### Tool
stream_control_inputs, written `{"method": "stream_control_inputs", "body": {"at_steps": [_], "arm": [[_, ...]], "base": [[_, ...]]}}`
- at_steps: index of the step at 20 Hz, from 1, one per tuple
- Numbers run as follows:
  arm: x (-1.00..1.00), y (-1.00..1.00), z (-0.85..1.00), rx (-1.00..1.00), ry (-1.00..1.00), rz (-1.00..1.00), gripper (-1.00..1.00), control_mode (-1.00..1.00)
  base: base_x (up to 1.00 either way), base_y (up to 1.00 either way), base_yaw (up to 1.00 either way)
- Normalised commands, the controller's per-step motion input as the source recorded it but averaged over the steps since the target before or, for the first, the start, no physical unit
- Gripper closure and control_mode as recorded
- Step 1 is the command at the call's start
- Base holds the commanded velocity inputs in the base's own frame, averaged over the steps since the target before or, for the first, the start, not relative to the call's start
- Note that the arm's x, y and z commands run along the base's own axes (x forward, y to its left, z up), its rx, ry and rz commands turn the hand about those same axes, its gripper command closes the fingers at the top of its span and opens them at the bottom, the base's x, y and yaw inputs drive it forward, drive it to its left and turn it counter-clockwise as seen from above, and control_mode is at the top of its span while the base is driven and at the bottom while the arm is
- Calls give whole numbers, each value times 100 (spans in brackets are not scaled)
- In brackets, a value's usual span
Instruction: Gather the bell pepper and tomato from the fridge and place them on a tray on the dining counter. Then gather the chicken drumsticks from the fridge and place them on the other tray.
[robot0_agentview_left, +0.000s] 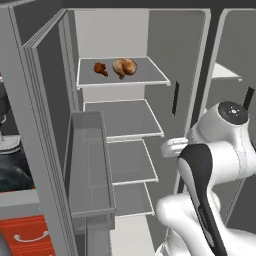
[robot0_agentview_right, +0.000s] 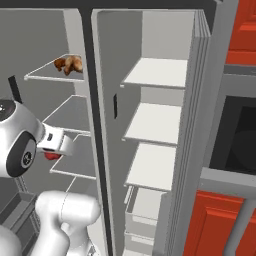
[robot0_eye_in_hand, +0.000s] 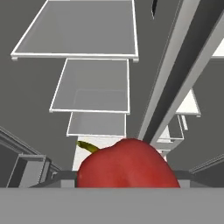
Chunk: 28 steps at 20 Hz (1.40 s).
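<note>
The grey fridge (robot0_agentview_left: 172, 45) stands with both doors open. My gripper (robot0_eye_in_hand: 124, 180) is shut on a red bell pepper (robot0_eye_in_hand: 127, 164) with a yellow-green stem, held in front of the left compartment's lower shelves. In the right base view the bell pepper (robot0_agentview_right: 50, 155) shows as a red patch under the white hand (robot0_agentview_right: 55, 141). Two chicken drumsticks lie on the top shelf, a darker one (robot0_agentview_left: 101, 69) left of a pale tan one (robot0_agentview_left: 124, 67), and both show together (robot0_agentview_right: 69, 64) from the right. The tomato, both trays and the dining counter are out of view.
The left door's bin (robot0_agentview_left: 90, 165) juts out beside the shelves. The fridge's dark centre post (robot0_agentview_right: 95, 125) splits the two compartments. Red drawer cabinets (robot0_agentview_left: 25, 237) (robot0_agentview_right: 215, 225) flank the fridge, with a dark oven opening (robot0_agentview_right: 240, 140) on the right.
</note>
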Motion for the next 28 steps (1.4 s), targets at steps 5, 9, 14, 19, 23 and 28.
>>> {"method": "stream_control_inputs", "body": {"at_steps": [5, 9, 14, 19, 23, 28], "arm": [[0, 0, 0, 0, 0, 0, 100, 100], [0, 0, 0, 0, 0, 0, 100, 100], [0, 0, 0, 0, 0, 0, 100, 100], [0, 0, 0, 0, 0, 0, 100, 100], [0, 0, 0, 0, 0, 0, 100, 100], [0, 0, 0, 0, 0, 0, 100, 100]], "base": [[-93, 30, 18], [-85, 12, 32], [-78, 1, 34], [-68, 0, 39], [-55, 0, 43], [-50, 11, 42]]}}
